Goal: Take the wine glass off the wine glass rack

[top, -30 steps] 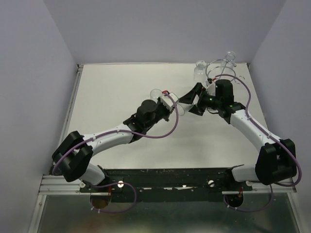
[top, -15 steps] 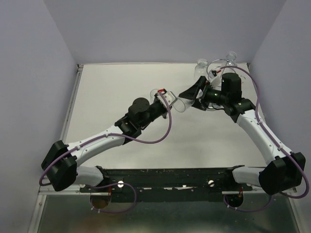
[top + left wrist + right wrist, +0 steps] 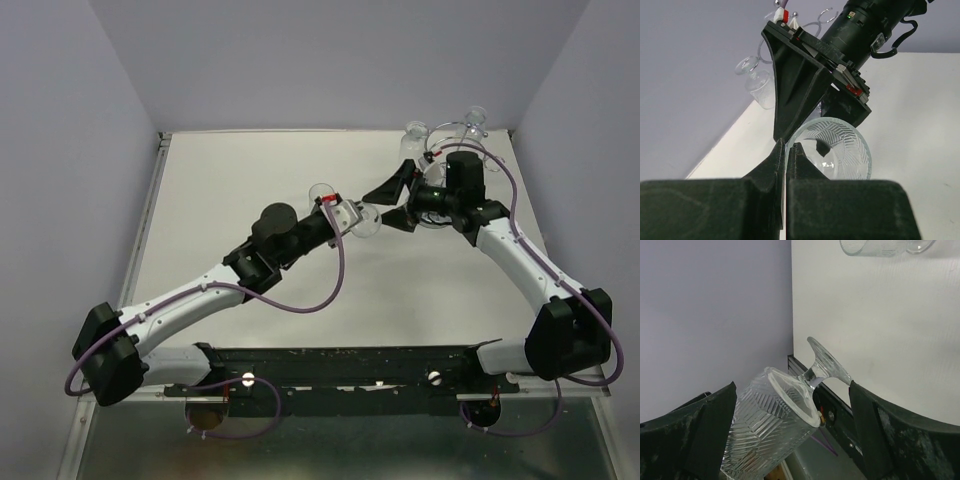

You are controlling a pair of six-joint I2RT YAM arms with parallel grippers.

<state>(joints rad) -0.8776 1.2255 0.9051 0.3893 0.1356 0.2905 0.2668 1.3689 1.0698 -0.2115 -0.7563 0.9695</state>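
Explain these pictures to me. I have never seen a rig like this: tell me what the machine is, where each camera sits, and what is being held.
These are two robot arms bolted at the near edge of a white table. Each ends in a two-finger gripper. The wide picture comes from a camera above and behind the arms. The other two come from cameras on the wrists, so each shows its own black fingers. At the far right corner stands a chrome wine glass rack with two hanging glasses. The left gripper is shut and appears to hold a patterned wine glass by its rim, tilted, above the table. The right gripper is wide open, one finger on each side of that glass, not gripping it.
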